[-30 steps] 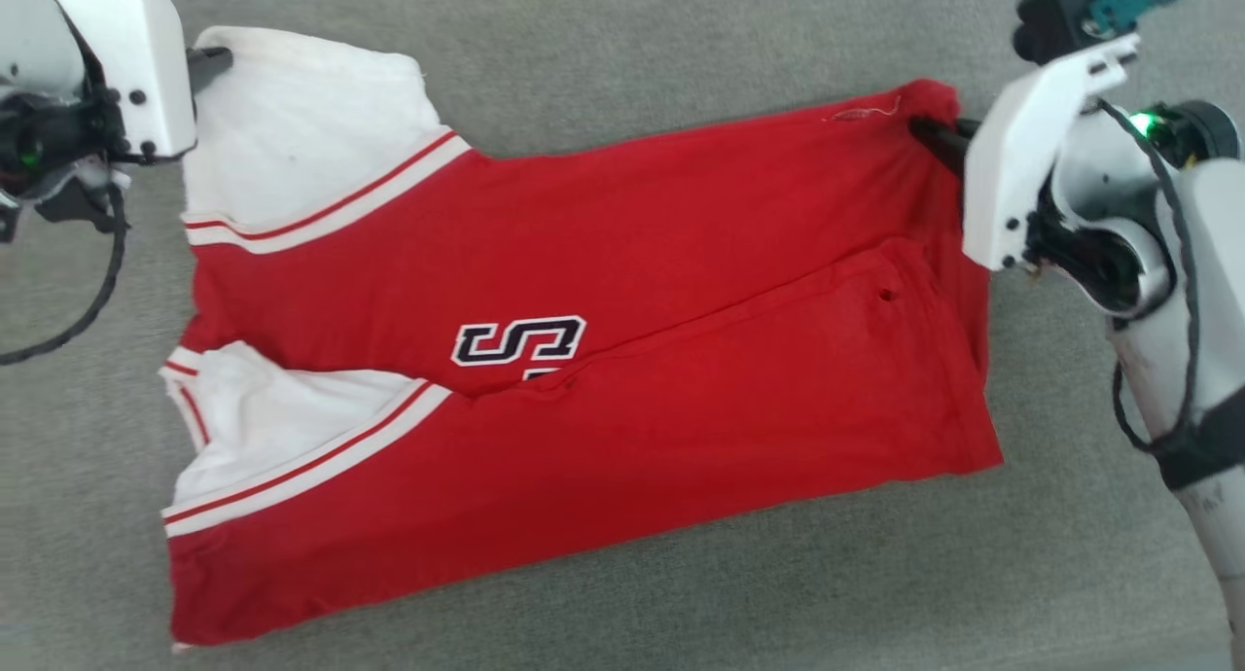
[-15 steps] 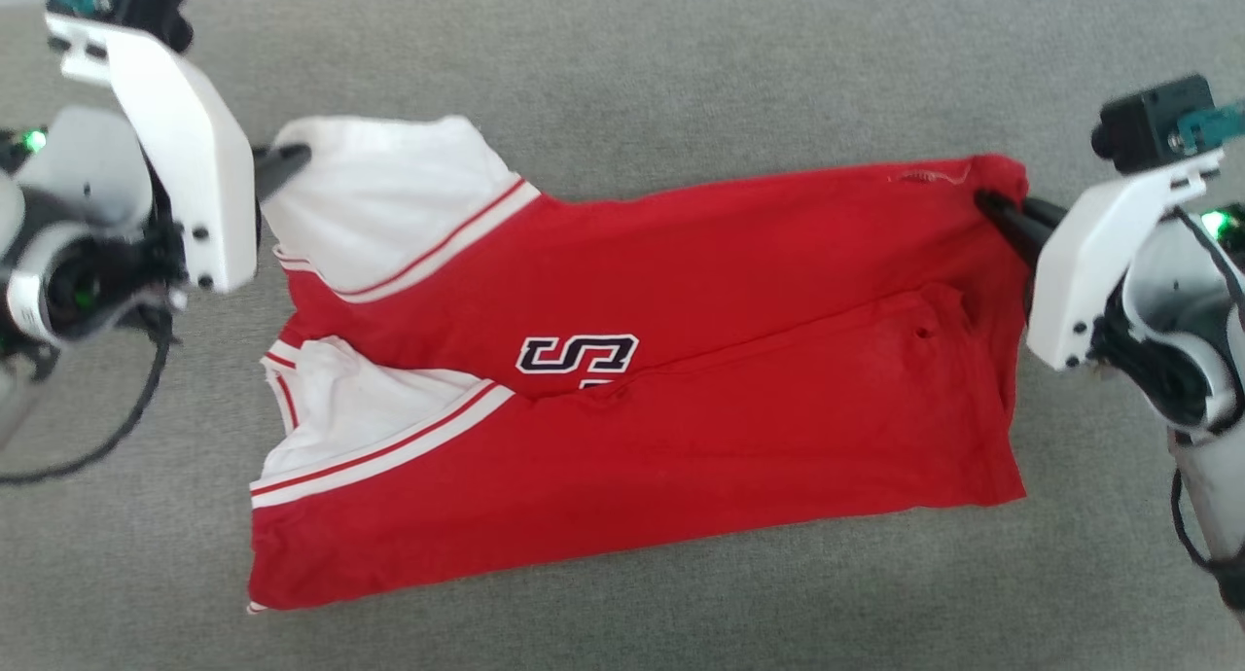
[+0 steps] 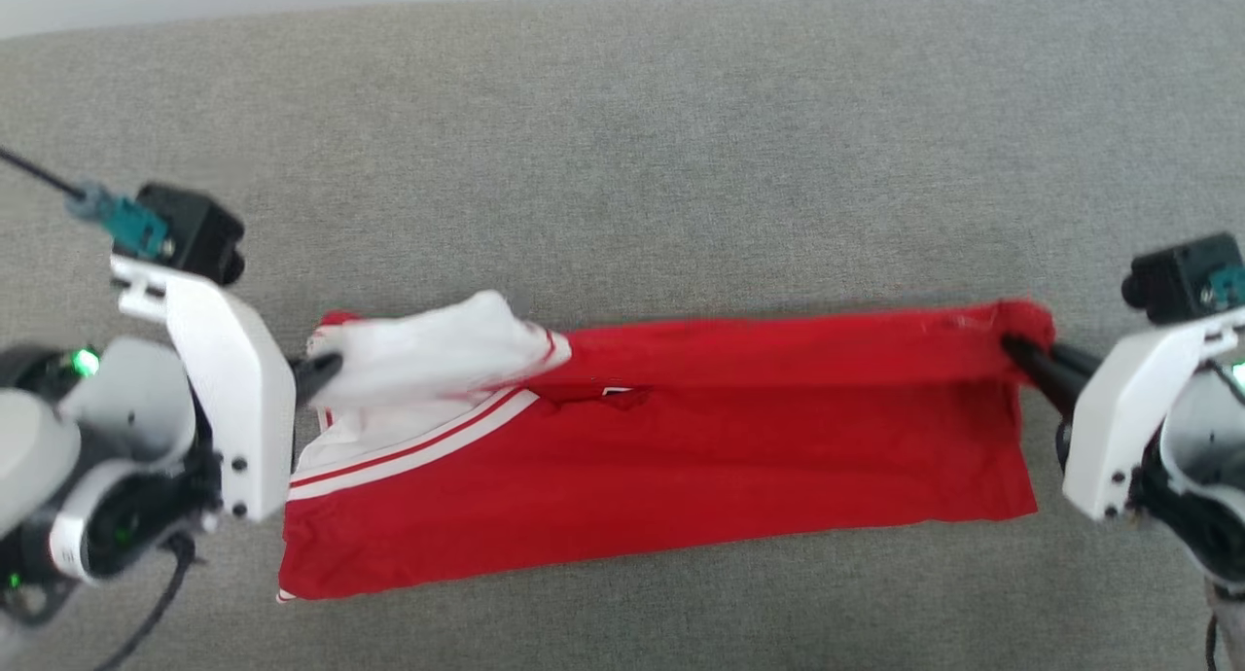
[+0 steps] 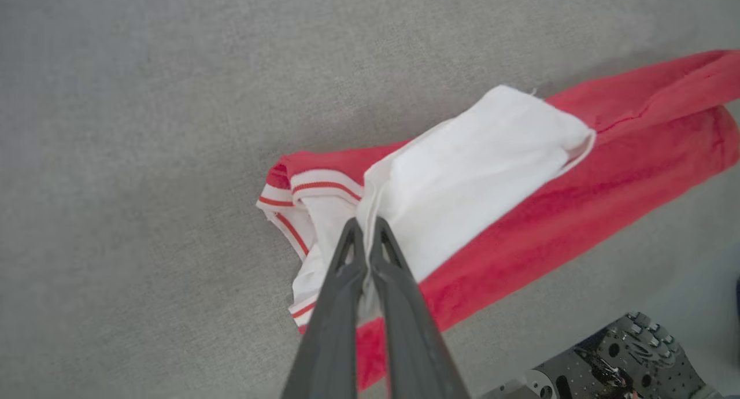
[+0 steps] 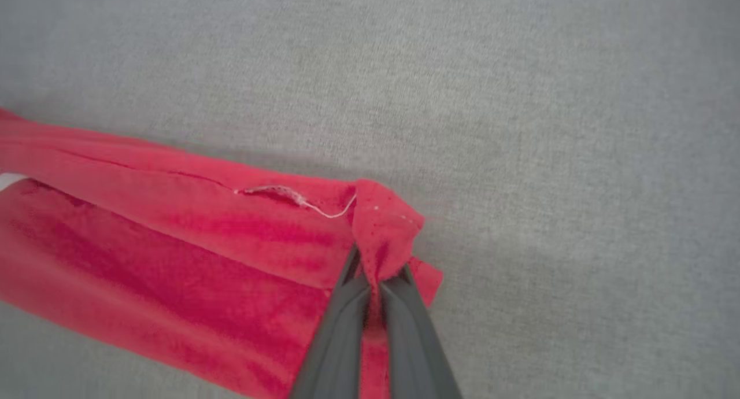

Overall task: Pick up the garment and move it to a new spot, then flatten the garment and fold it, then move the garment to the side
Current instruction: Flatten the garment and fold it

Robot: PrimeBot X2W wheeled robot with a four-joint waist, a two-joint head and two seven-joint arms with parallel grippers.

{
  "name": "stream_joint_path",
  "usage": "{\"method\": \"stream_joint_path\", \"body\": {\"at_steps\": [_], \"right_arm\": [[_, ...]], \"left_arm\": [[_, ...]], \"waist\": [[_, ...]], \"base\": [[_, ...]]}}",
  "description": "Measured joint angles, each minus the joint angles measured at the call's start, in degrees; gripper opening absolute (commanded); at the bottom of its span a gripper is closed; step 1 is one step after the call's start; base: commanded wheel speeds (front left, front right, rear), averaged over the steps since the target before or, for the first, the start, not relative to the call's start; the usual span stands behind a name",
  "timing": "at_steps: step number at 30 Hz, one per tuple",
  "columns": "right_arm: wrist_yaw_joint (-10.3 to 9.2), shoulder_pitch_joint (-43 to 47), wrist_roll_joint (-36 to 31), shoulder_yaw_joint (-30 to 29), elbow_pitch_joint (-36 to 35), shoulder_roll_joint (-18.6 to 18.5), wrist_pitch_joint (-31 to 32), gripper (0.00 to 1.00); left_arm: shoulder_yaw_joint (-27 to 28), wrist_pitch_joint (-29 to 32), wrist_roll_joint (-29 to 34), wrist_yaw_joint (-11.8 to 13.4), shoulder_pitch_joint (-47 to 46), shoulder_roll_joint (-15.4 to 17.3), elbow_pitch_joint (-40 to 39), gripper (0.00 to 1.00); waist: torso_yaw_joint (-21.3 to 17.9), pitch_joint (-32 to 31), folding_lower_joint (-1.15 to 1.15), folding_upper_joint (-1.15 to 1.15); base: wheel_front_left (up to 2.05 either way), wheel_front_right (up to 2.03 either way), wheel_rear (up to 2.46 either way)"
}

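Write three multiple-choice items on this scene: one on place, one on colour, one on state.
1. The left gripper pinches the garment at:
A. red hem
B. white sleeve
C. chest letters
2. The surface is:
A. grey
B. blue
C. brown
3. The right gripper is:
A. open
B. shut on the garment
C. shut on nothing
Key: B, white cloth is in its grip; A, grey fabric lies all around; B, red cloth is bunched in its grip.

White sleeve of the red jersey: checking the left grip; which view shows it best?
Left wrist view: the white fabric sleeve shows sharp, pinched in the left gripper's shut jaws. Head view blurs it; right wrist view catches a sliver.
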Motion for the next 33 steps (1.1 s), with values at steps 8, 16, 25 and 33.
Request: {"method": "stream_joint_path", "body": {"at_steps": [8,16,25,33], "right_arm": [[0.00,5.79,-0.66,-1.80,0.12,2.16,1.75,0.15],[0.00,5.81,-0.92,0.05,2.02,2.76,1.51,1.00],[0.00,6.57,1.00,-0.64,-0.97,2.34,4.68,1.00],[0.00,7.01,-0.29,-5.71,-3.49,3.18,5.94,1.00]], "left_arm": [[-1.66,-3.28,-3.38,0.57,7.48,0.56,1.02,0.00],[-2.69,-5.89,-4.63,-2.91,10.20,-2.93,8.02,0.42],[-0.78,-13.40,-4.59,-5.93,12.21,-3.67,10.95,1.00],[2.35,-26.74,-1.44,-7.75,15.63,-2.46,9.61,1.00]], "waist": [[0.08,-0.62,0.00,0.00],[-0.08,-1.47,0.00,0.00],[-0.47,-3.20,0.00,0.00],[-0.13,-3.40,0.00,0.00]], "base": [[0.00,0.00,0.00],[0.00,0.00,0.00],[0.00,0.00,0.00],[0.00,0.00,0.00]]}}
